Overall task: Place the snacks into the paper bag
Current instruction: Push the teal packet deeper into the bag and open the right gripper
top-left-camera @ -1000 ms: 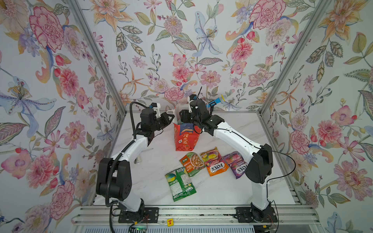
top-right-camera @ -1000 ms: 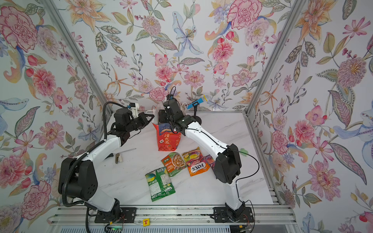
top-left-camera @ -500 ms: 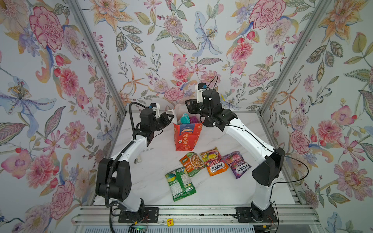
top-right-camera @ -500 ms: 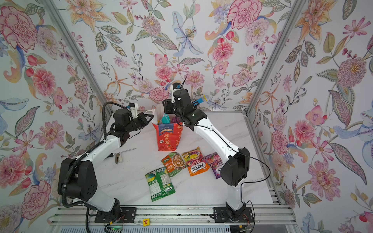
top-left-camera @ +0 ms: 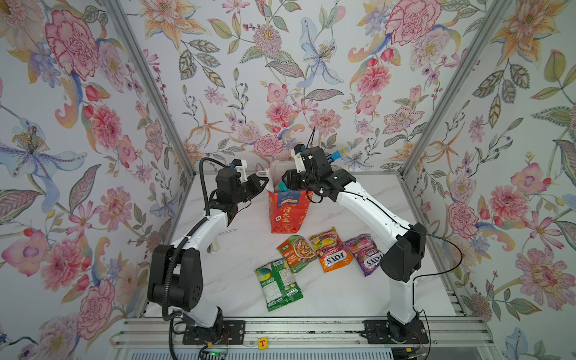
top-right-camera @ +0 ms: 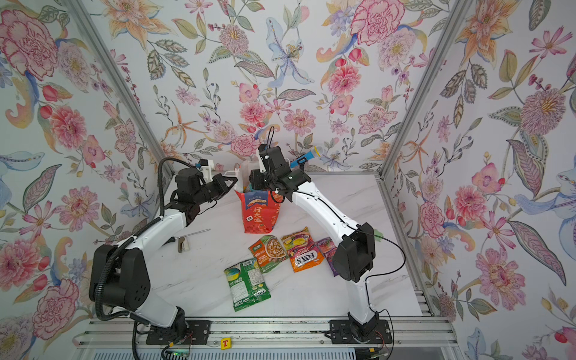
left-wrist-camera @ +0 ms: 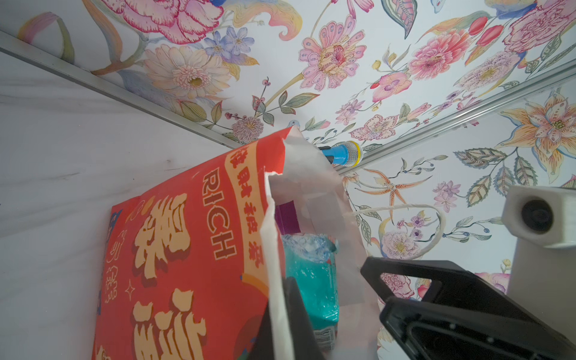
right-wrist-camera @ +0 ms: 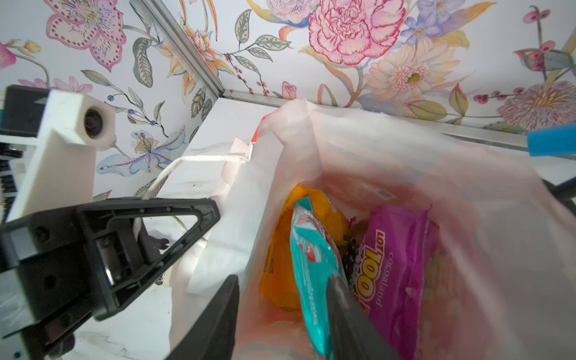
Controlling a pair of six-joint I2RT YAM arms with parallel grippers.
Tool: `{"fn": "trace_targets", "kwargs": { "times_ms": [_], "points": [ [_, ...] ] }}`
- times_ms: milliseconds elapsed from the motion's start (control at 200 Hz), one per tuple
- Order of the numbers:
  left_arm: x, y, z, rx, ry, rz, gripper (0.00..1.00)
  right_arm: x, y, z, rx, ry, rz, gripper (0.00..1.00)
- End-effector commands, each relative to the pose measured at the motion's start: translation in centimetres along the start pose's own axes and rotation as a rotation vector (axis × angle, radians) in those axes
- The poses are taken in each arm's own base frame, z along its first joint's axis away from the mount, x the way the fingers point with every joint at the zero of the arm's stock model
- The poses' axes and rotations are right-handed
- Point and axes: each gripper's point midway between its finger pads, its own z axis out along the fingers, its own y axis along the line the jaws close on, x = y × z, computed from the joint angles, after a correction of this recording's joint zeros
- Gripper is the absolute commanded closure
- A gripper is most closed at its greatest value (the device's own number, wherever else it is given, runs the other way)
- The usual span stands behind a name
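Paper bag upright, its rim pinched in the clenched left gripper, mouth right under the right gripper. Right jaws apart, gripping nothing. On the table, well away from both grippers toward the arm bases, all flat: green packet, nut packet, orange FOXS bag, purple FOXS bag. In the bag below the right gripper: purple grape packet, orange-yellow packet, and between them the teal packet, against one finger.
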Motion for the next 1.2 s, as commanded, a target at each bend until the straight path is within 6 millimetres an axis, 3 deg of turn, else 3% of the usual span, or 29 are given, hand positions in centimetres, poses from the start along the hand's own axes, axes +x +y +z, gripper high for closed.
{"fn": "trace_targets", "kwargs": {
  "times_ms": [0,170,450,806,1031,1196],
  "points": [
    [-0.2,-0.5,-0.5,0.015,0.003,0.006,1.0,0.7,-0.3,1.0,0.009,0.037,-0.022,0.53],
    [-0.2,-0.5,-0.5,0.014,0.004,0.005,1.0,0.9,-1.0,2.3,0.026,0.046,-0.022,0.58],
    [-0.3,-0.4,-0.3,0.014,0.01,0.012,1.0,-0.2,-1.0,4.0,0.001,0.046,-0.013,0.96],
    [-0.4,-0.4,0.0,0.013,0.018,0.02,1.0,-0.7,-1.5,6.6,0.004,0.037,0.012,0.99],
    [-0.3,-0.3,0.1,0.012,0.02,0.02,1.0,1.0,-2.1,9.5,-0.005,0.076,0.041,0.99],
    [-0.3,-0.4,0.0,0.013,0.022,0.024,1.0,1.8,-2.7,10.3,0.005,0.096,0.046,0.96]
  ]
}}
